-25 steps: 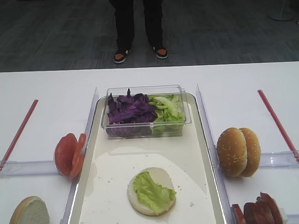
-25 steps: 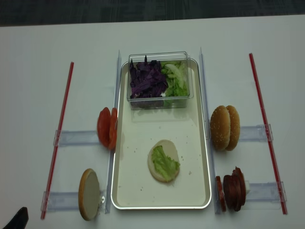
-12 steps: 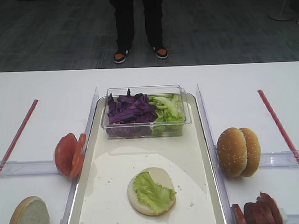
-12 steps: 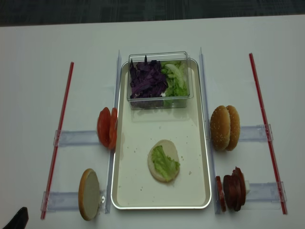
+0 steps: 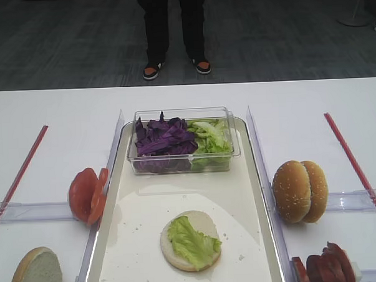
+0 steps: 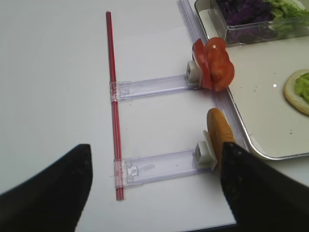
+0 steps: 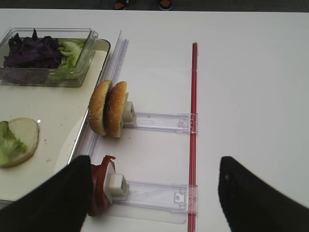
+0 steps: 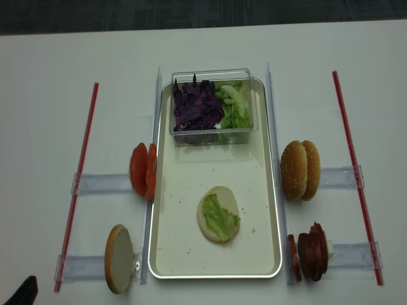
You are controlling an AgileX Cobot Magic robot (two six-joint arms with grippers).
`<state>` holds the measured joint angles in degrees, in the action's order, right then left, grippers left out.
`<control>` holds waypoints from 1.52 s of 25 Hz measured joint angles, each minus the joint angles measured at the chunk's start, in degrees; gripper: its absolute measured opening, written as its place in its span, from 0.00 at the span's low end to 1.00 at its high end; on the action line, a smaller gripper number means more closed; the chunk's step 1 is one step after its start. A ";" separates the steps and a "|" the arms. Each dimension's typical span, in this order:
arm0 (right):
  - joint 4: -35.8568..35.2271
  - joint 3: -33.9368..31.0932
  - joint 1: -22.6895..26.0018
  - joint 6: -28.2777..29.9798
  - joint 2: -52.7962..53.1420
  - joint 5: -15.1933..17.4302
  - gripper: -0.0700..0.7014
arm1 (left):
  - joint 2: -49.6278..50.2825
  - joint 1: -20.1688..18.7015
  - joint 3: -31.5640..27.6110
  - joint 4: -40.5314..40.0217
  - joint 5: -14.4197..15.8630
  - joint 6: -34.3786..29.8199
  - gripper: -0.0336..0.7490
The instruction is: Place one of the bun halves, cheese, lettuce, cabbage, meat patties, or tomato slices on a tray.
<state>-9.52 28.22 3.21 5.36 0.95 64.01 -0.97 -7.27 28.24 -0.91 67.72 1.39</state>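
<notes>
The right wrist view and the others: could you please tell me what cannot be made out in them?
- Meat patties: in the right wrist view, partly hidden behind a dark gripper finger.
- Meat patties: cut off by the bottom edge of the first high view.
- Cheese: not found in any view.
- Left gripper: only blurred dark fingers at the wrist view's bottom edge; bases cut off.
- Lone bun half: edge-on, partly behind a finger.

White table, dark floor beyond

Table (image 5: 55, 109) top plain white, evenly lit. Far side: dark grey carpeted floor (image 5: 65, 40); a person (image 5: 174, 29) stands there, black trousers, orange-soled shoes. White stand base (image 5: 357, 15) at far right.
</notes>
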 joint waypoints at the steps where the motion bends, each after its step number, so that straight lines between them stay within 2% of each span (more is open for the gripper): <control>1: 0.00 0.00 0.00 0.00 0.00 0.00 0.82 | 0.00 0.00 0.00 0.00 0.00 0.00 0.71; 38: 0.00 0.00 0.00 0.00 0.00 0.00 0.82 | 0.00 0.00 0.00 0.00 0.00 0.00 0.71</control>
<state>-9.52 28.22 3.21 5.36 0.95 64.01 -0.97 -7.27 28.24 -0.91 67.72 1.39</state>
